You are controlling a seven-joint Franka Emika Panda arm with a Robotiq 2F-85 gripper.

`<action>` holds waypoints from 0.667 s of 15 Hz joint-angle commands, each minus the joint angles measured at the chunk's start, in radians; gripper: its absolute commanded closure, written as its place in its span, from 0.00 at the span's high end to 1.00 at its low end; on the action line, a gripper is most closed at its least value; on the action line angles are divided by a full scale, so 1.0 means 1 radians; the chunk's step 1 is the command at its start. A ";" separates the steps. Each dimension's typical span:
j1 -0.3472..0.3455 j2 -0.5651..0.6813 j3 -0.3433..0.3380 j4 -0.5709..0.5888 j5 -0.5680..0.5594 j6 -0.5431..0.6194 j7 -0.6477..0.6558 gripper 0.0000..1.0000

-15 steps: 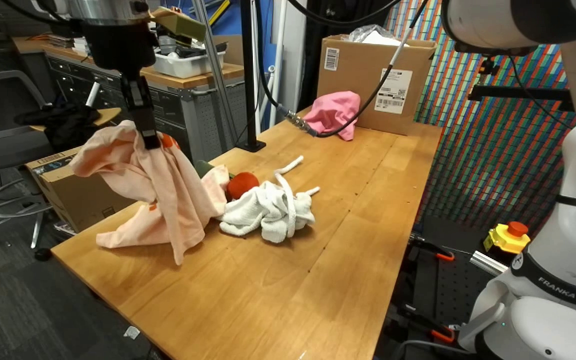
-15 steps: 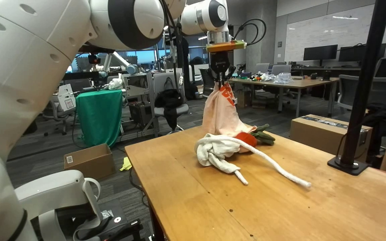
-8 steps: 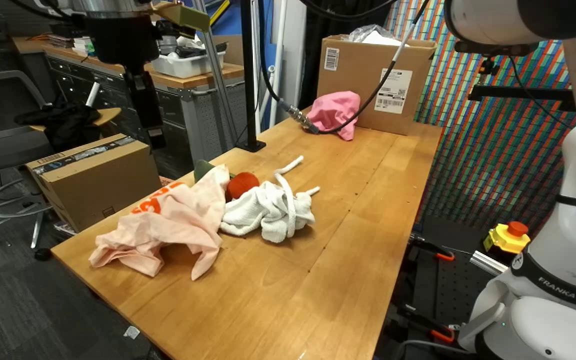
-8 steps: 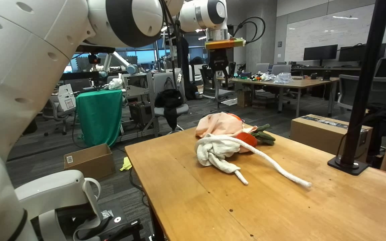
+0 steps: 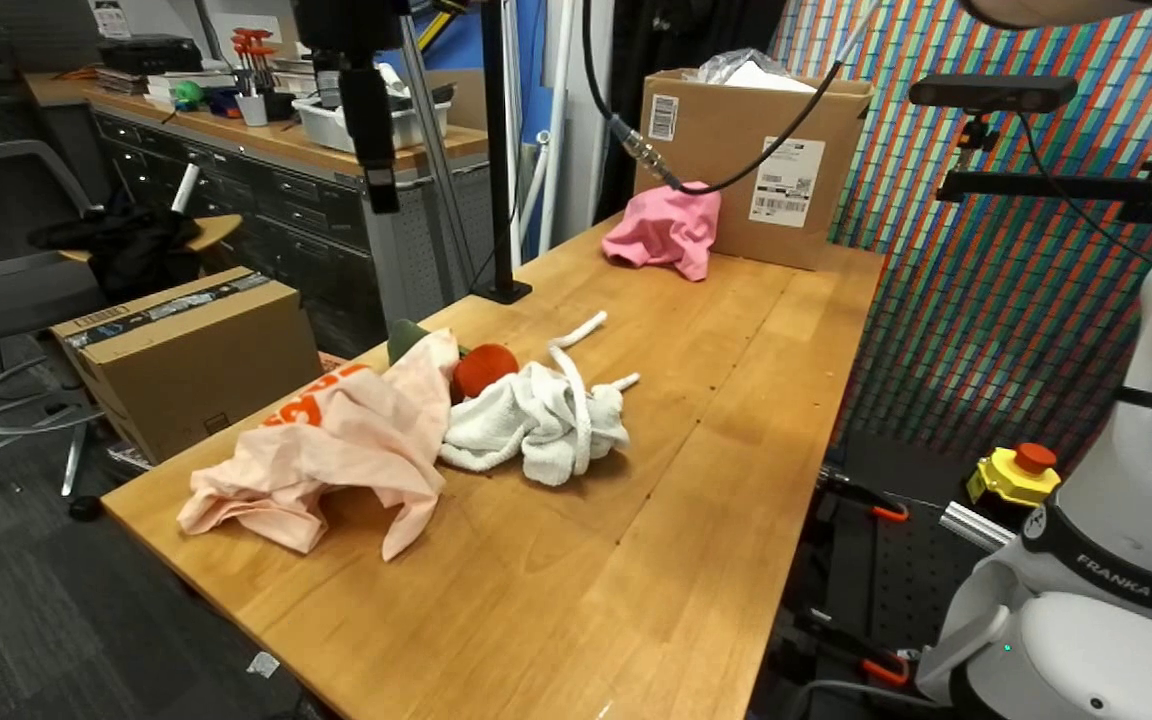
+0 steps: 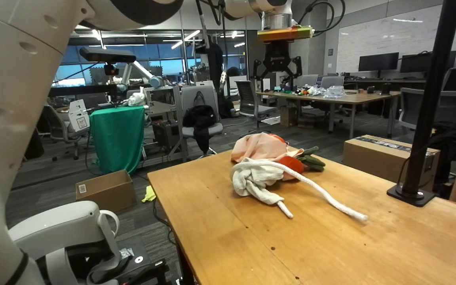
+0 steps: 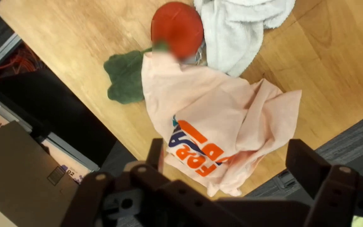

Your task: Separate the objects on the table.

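Cloth [image 7: 213, 94], peach, creased and limp, lies on your smooth wooden table [image 5: 656, 590], long axis running from the round red plush [image 7: 176, 26] toward the table's corner; your gripper [image 6: 276, 84] hangs well above, jaws spread wide.

In an exterior view, cloth [image 5: 361, 445] on tbl [image 5: 586, 590] L of towel [image 5: 526, 422], toy [image 5: 486, 370] behind & btwn.

All three views overlook the table [image 5: 656, 520]

Black post [image 5: 498, 150] edges the open table [image 5: 726, 420], cable [image 5: 644, 152] perhaps overhead
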 commanded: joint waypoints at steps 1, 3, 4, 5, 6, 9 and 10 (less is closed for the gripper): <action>-0.079 -0.127 -0.008 -0.202 0.071 0.057 0.025 1.00; -0.114 -0.162 -0.013 -0.285 0.090 0.086 0.025 1.00; -0.128 -0.183 -0.014 -0.340 0.096 0.121 0.024 1.00; -0.139 -0.198 -0.013 -0.381 0.103 0.144 0.026 1.00; -0.151 -0.217 -0.012 -0.428 0.111 0.169 0.026 1.00; -0.145 -0.257 -0.040 -0.565 0.140 0.259 0.017 1.00; -0.143 -0.268 -0.045 -0.609 0.140 0.292 0.014 1.00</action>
